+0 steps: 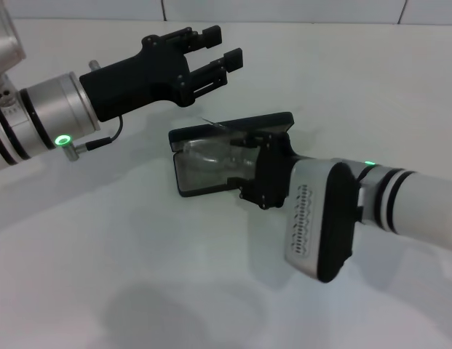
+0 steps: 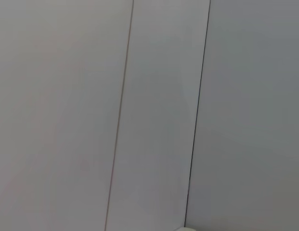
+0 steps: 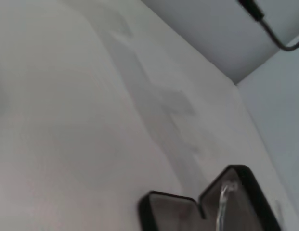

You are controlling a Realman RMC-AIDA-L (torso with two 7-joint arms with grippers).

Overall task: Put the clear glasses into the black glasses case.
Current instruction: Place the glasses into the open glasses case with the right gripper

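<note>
- Head view looks down from above onto the white desk (image 1: 138,276).
- Left wrist view faces only pale wall panels.
- Right wrist view skims low over the desk, sharing the open black hinged glasses case (image 3: 197,211) with the head view.

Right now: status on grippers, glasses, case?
Left gripper open, raised behind case. Right gripper at black glasses case, fingers part open. Clear glasses inside, lid open. Nothing blocking.

Quick count: one black glasses case (image 1: 211,156) lying open mid-table, one pair of clear glasses (image 1: 211,161) sitting in it, and two grippers: left gripper (image 1: 217,57) around 11 o'clock, right gripper (image 1: 266,171) at the case.
</note>
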